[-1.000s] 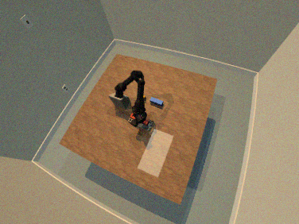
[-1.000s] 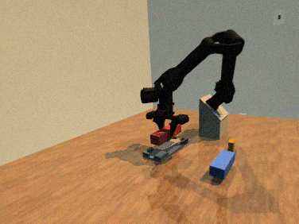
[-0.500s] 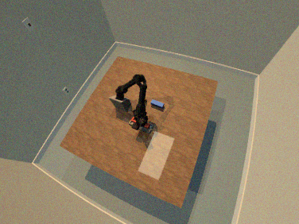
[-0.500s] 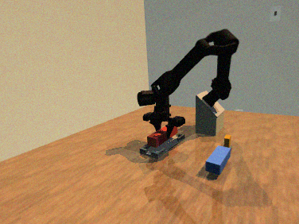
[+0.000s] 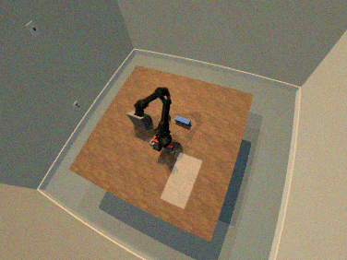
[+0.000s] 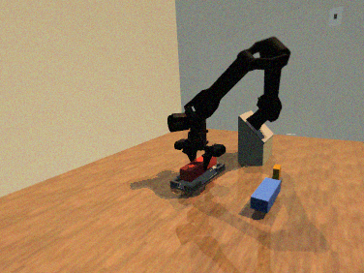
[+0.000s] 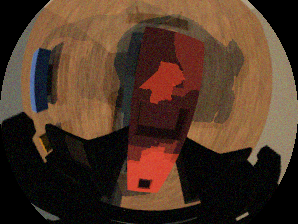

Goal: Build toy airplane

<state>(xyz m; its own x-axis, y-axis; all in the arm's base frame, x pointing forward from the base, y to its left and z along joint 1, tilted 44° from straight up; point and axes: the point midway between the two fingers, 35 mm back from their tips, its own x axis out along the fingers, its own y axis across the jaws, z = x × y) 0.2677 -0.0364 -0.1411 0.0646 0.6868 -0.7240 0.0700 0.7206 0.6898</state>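
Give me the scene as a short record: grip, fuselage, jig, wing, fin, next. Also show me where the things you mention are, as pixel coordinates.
fingers [image 6: 199, 164]: closed on the red fuselage
red fuselage [image 6: 192, 169] [image 7: 167, 82]: low at the cradle; fully seated, cannot tell
cradle [image 6: 195, 185]: on the table, under the fuselage
blue block [image 5: 183, 121] [image 6: 265, 194] [image 7: 40, 80]: on the table, unfitted
orange piece [image 6: 277, 171] [image 7: 45, 143]: beyond the blue block, unfitted
next: probably confirm seating, then release

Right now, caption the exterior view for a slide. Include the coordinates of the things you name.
The pincer [image 6: 199, 164] grips the red fuselage [image 6: 193, 169] at the dark cradle [image 6: 196, 184], with the blue block [image 6: 265, 194] and small orange piece [image 6: 277, 171] lying apart.
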